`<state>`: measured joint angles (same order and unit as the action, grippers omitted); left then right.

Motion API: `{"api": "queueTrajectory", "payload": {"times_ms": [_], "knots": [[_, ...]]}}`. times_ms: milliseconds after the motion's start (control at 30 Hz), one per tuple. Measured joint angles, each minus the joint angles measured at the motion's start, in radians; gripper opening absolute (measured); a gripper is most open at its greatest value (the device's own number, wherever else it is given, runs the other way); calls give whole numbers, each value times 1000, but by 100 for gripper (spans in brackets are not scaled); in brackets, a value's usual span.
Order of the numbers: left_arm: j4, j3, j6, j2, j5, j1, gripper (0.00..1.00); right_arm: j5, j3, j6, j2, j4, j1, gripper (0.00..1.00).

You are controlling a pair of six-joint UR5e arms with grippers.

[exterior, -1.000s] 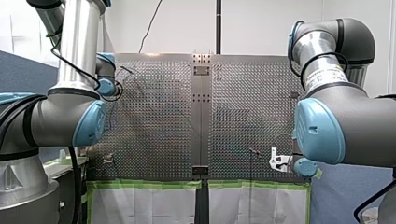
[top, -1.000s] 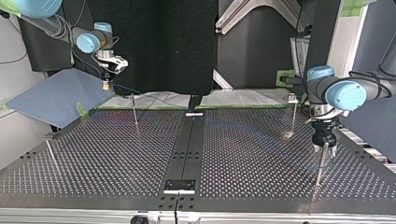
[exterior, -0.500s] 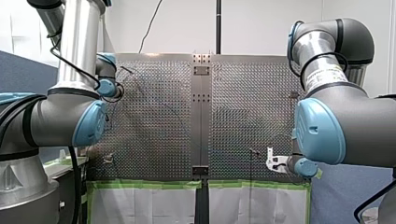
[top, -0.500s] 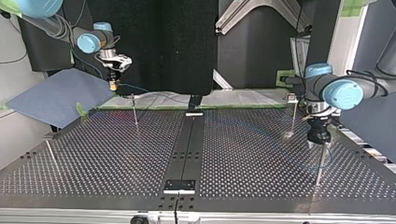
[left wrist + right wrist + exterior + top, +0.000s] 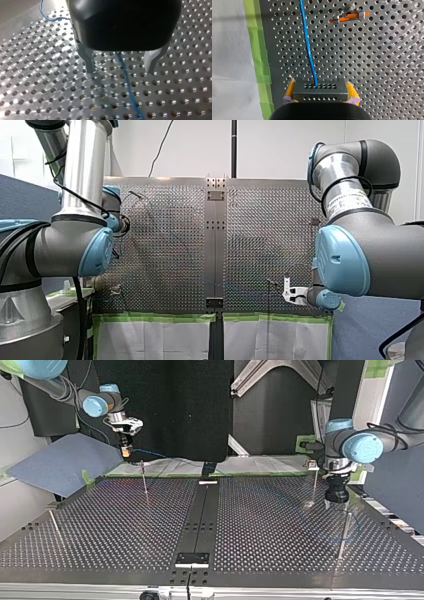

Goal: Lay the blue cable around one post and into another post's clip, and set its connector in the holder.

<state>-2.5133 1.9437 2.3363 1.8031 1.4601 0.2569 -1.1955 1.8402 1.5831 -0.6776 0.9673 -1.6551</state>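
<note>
straight blue cable (image 5: 307,45) from grey connector (image 5: 320,94)

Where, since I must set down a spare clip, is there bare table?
Barest is the table at the top view's left, between the centre strip and the front-left post. The right is crowded: the blue cable runs past two posts there, passing between the open fingers of my left gripper.

Robotics lab cell, as I read it from my console. Perforated metal table (image 5: 280,525) with thin posts (image 5: 144,482) standing on it, green masking tape (image 5: 150,317) along one edge, my left arm (image 5: 65,245) and my right arm (image 5: 365,255) flanking it, aluminium framing (image 5: 250,380) beyond, bare white wall (image 5: 280,150) behind.
</note>
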Motion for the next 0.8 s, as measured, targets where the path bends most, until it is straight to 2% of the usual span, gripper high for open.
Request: {"api": "queueTrajectory", "payload": {"times_ms": [267, 467, 667, 800], "knots": [[56, 42, 59, -6, -12, 5, 99, 1, 0, 0, 0, -1, -1, 0], [63, 87, 103, -47, -3, 17, 99, 1, 0, 0, 0, -6, -1, 0], [24, 136, 73, -98, 32, 32, 99, 0, 0, 1, -1, -8, -1, 0], [-9, 132, 41, -132, 65, 40, 99, 0, -1, 2, -1, -11, -1, 0]]}}
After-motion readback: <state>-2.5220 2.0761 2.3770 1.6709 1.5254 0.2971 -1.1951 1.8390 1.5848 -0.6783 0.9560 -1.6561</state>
